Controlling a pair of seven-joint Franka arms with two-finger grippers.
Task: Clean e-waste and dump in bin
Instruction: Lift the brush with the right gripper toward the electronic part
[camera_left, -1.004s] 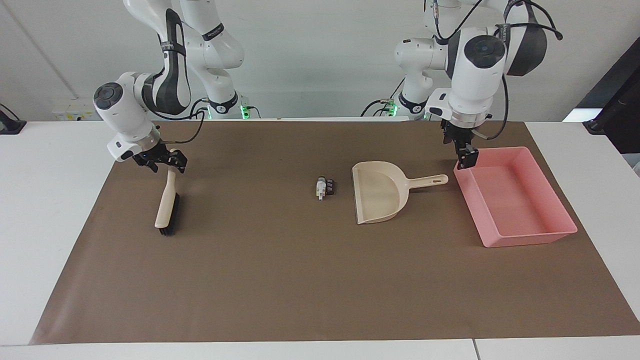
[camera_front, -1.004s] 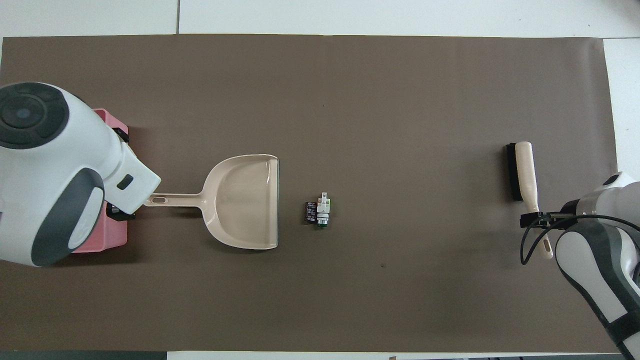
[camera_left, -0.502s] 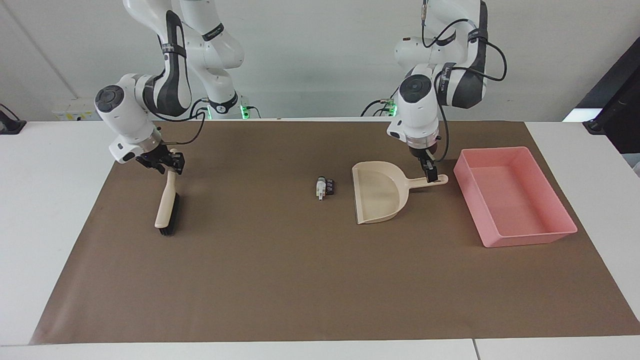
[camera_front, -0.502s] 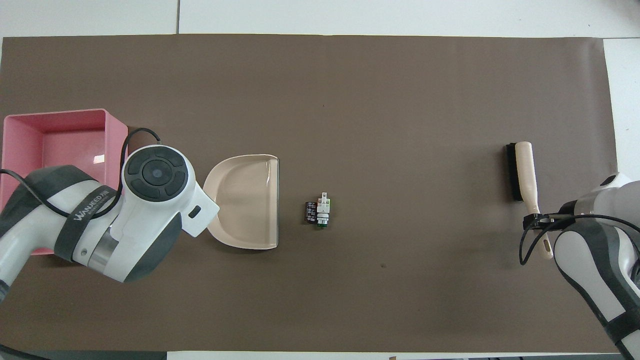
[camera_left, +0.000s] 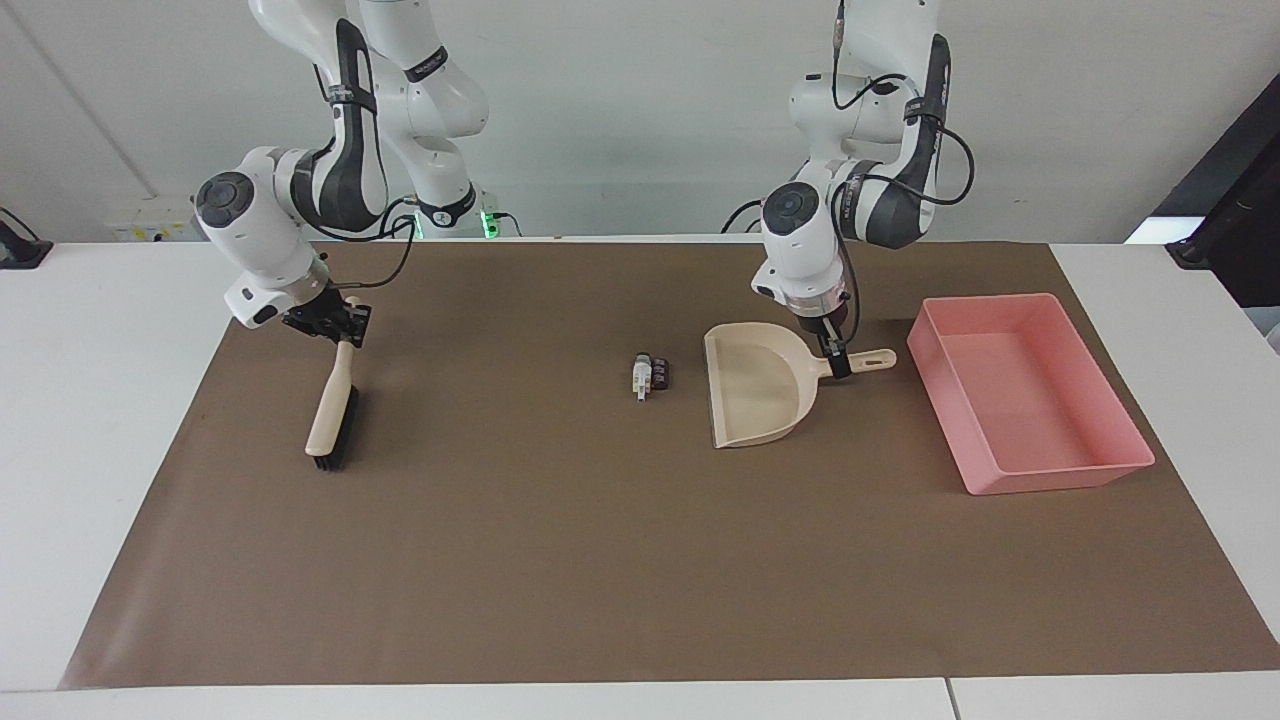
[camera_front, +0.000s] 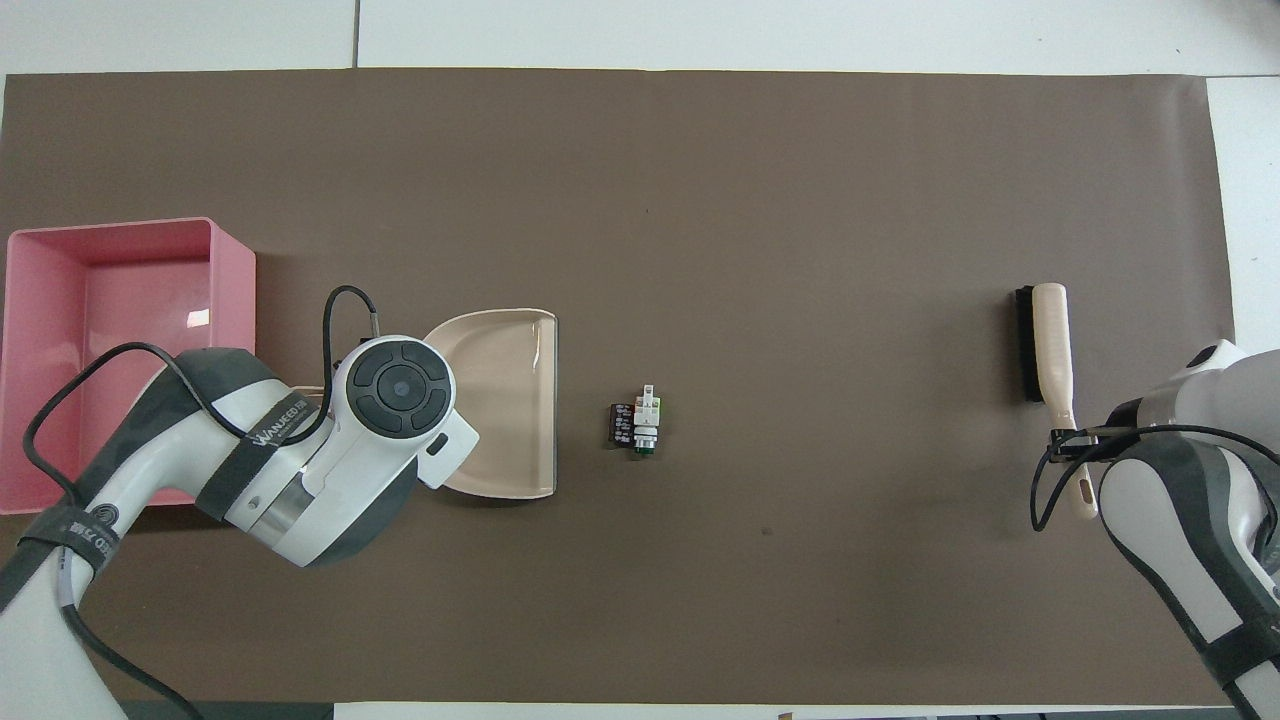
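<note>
While both arms settle on their tools, the sweep itself has not begun: the right gripper (camera_left: 338, 334) is clenched on the end of the brush (camera_left: 331, 420) handle at the right arm's end of the table, brush lying on the brown mat (camera_left: 560, 560) w/ bristles sideways. Over at the left arm's end, the left gripper (camera_left: 838, 365) is down at the dustpan (camera_left: 752, 398) handle, fingers astride it, but whether they have gripped it cannot be told. In the overhead view the arm hides that handle. E-waste (camera_left: 650, 376), a tight cluster of small bits, one whitish w/ a green patch, the rest dark blocks, sits mid-mat just beside the dustpan's open lip, apart from it by a small gap. Pink bin (camera_left: 1040, 400) waits nearest the left arm's end, past the dustpan handle, nothing visible inside. Judged step: securing tools, approx. the start of the job. Next move likely calls for a firm hold on the pan handle, lip kept flat to the mat, then the brush carried across to the cluster's other flank and drawn toward the pan w/o scattering the bits.
</note>
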